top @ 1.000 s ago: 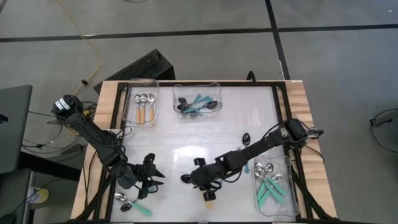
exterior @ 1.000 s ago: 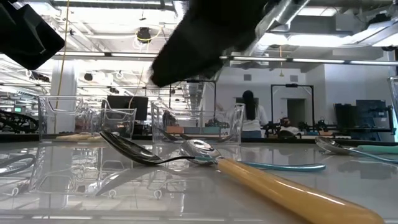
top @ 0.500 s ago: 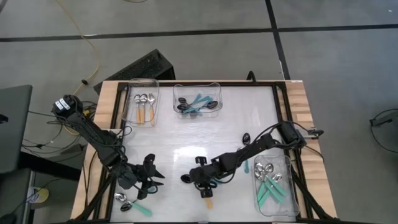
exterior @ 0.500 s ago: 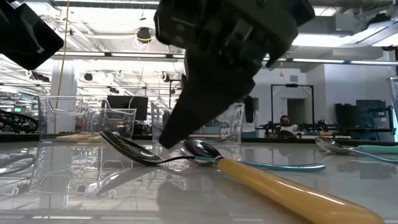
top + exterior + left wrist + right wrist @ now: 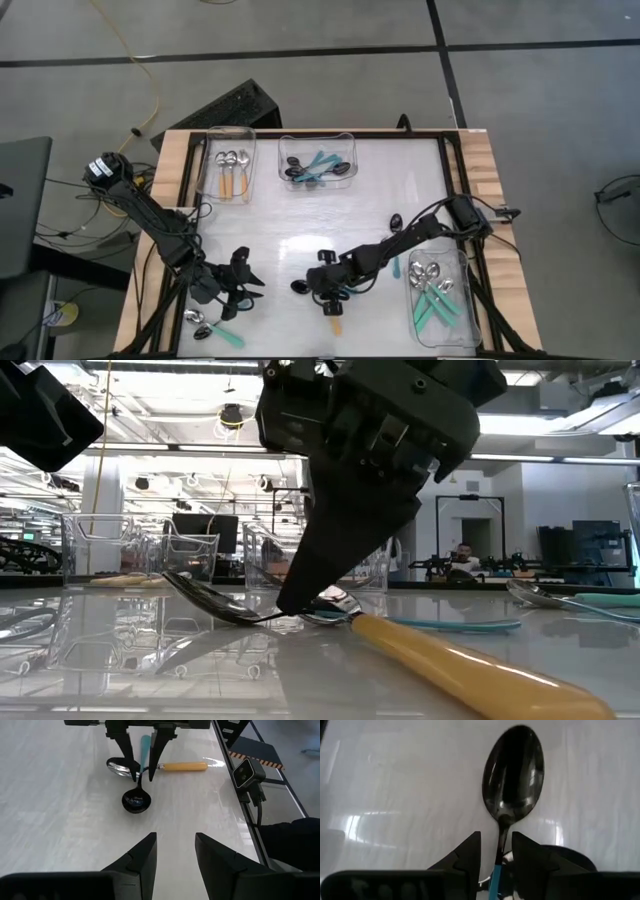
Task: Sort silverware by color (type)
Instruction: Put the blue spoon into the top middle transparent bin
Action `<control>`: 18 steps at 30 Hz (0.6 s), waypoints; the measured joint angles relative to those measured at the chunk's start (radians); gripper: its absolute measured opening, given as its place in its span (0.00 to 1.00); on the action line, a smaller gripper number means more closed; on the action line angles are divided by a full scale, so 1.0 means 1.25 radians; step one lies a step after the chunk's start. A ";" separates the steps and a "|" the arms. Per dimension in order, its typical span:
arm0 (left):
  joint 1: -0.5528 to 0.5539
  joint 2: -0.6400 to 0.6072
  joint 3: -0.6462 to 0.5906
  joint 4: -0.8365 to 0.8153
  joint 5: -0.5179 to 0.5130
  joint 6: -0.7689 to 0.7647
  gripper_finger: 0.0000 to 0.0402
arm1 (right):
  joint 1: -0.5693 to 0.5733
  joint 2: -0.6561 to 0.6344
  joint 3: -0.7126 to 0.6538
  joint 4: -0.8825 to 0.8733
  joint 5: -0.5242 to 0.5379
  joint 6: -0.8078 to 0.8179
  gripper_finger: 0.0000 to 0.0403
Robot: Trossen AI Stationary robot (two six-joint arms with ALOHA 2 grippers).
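Observation:
A dark-bowled spoon (image 5: 512, 770) with a teal-blue handle lies flat near the table's near edge (image 5: 299, 287). Its neck crosses the silver bowl of an orange-handled spoon (image 5: 182, 766). My right gripper (image 5: 496, 852) is down at the table over this spoon, pointing down. It is open, with one finger on each side of the thin neck. The left wrist view shows the same: my right gripper (image 5: 142, 776) stands astride the handle. My left gripper (image 5: 250, 283) waits open to the left, above the table. My right gripper's fingers (image 5: 470, 855) stand on either side of the dark spoon's neck (image 5: 502, 837), coming from above and lying across it. A gap shows on both sides, and I cannot tell whether the tips touch the spoon or the table.
Three clear bins: a far-left one (image 5: 208, 165) with orange-handled spoons, a far-middle one (image 5: 283, 160) with dark spoons, and a right one (image 5: 412, 310) with teal-handled spoons. A loose dark spoon (image 5: 397, 222) lies right of centre. Two more spoons (image 5: 205, 325) lie at the near-left corner.
My right gripper has come down from above the table until its fingertips reach the dark spoon's neck, staying open. The spoons have not moved.

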 joint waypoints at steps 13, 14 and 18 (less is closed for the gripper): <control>0.000 0.000 0.000 0.001 0.000 -0.001 0.29 | 0.004 0.034 0.003 -0.005 0.006 0.039 0.35; 0.000 0.000 0.000 0.000 0.000 -0.001 0.29 | 0.005 0.044 0.004 -0.004 0.006 0.044 0.35; 0.000 0.000 0.000 0.000 0.000 -0.001 0.29 | 0.006 0.057 0.004 -0.006 0.008 0.051 0.34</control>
